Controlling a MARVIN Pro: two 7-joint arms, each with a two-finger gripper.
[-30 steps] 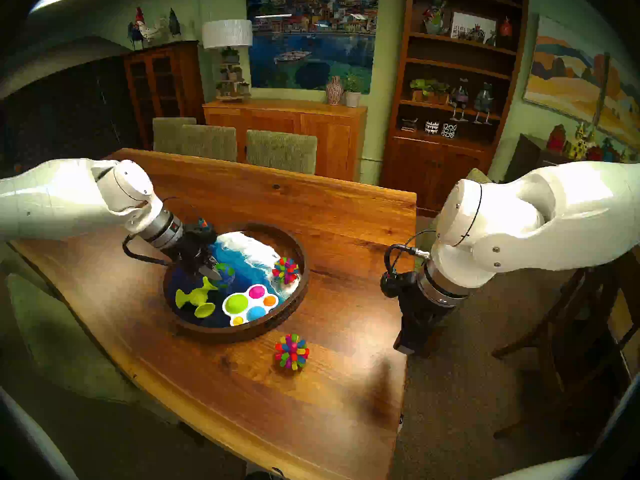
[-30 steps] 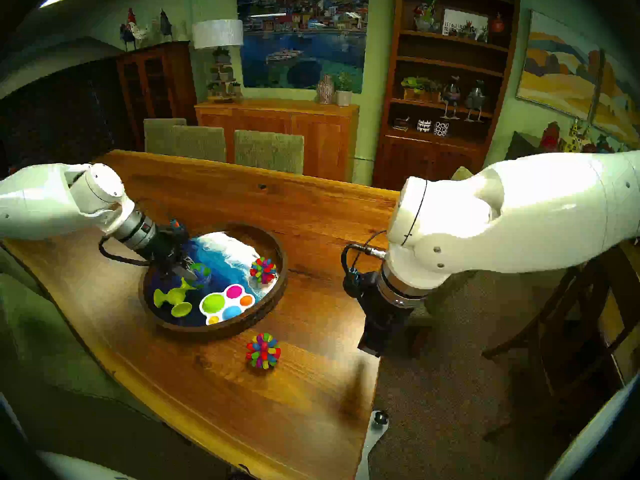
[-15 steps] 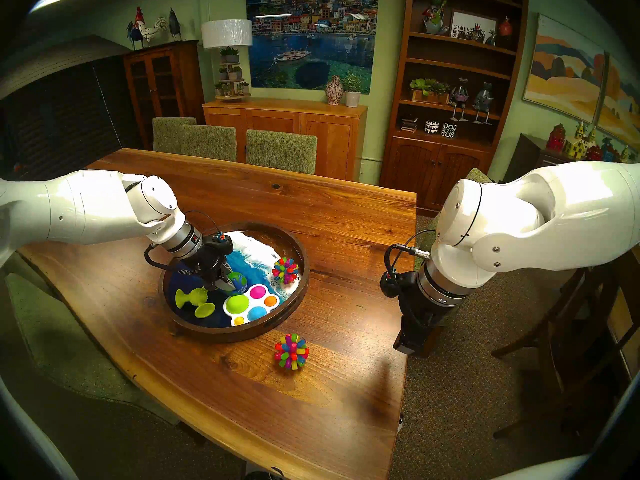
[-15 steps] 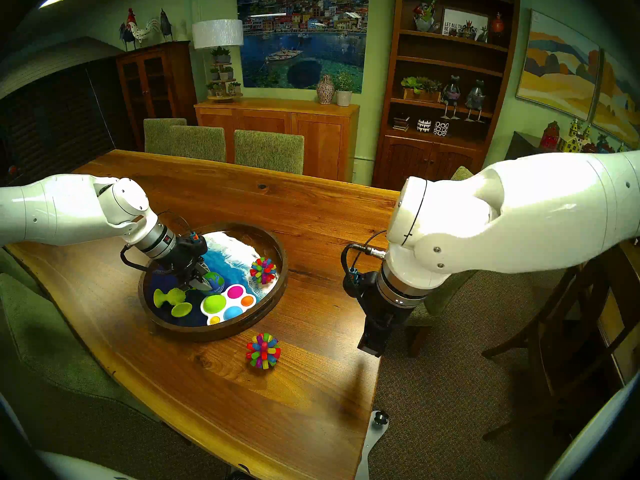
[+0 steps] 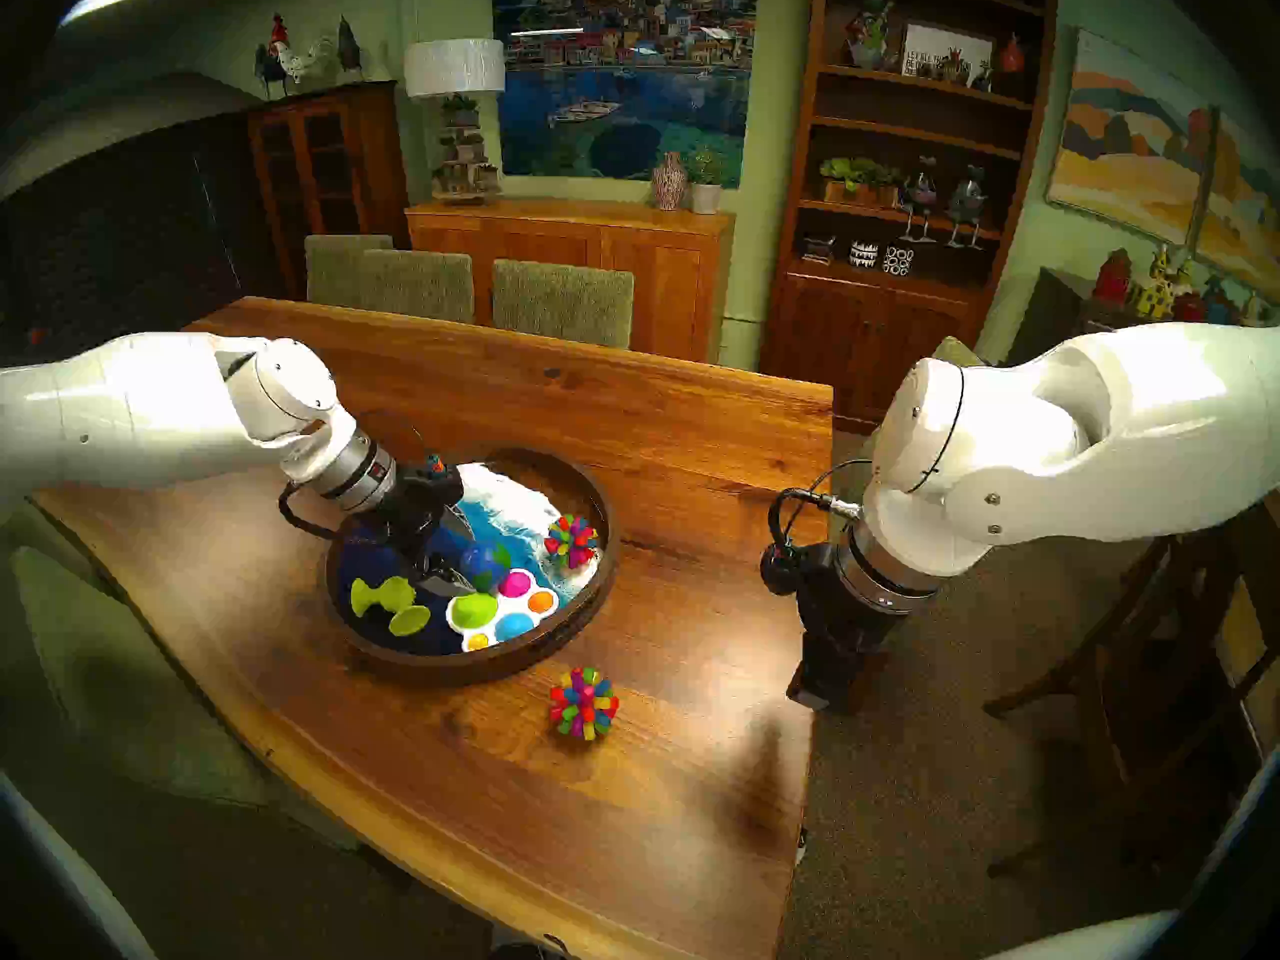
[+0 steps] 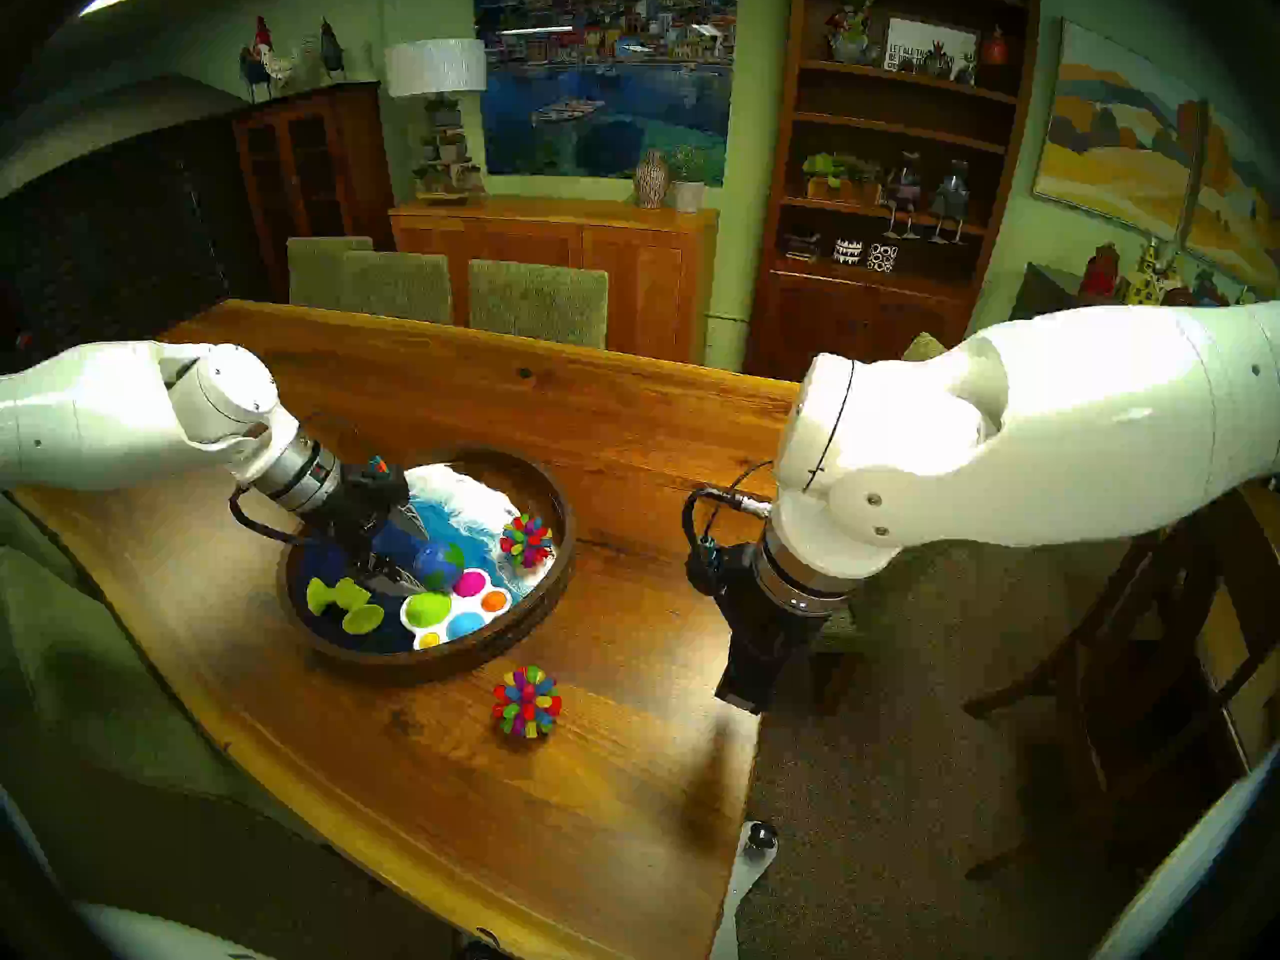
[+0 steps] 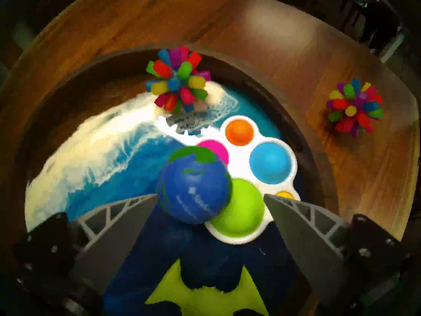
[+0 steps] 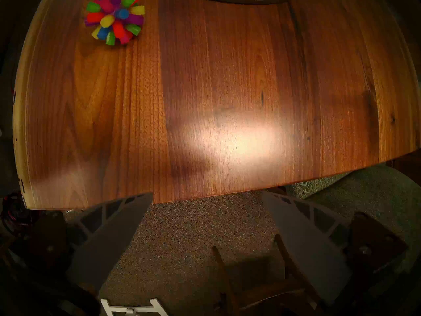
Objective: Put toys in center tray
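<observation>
The left gripper (image 7: 210,195) hangs over the large round dark-wood tray (image 5: 601,577) with the blue-and-white ocean-wave floor, slanting down into it, its two grey fingers (image 7: 127,208) spread wide and clamping nothing. The blue-green globe ball (image 7: 193,186) is at the fingertips above the tray floor, near the tip of one finger and clear of the other; whether it touches that tip cannot be told. The ball, just let go, is in the air above the white board with coloured bubbles (image 7: 272,160), overlapping its lime and pink domes. That board lies on the tray floor toward the tray's near rim. On the tray's left side lies the lime-green three-armed suction-cup piece (image 5: 388,602). Against the tray's right rim, on the white foam part of the floor, rests one multicoloured spiky ball (image 5: 571,540).

A second multicoloured spiky ball (image 5: 583,702) lies outside the tray on the brown wooden table (image 5: 485,799), just beyond the tray's near rim.

Well to the right of the tray, the right gripper (image 8: 206,195) points straight down above the table's right edge, its fingers wide apart and empty, carpet showing between them.
</observation>
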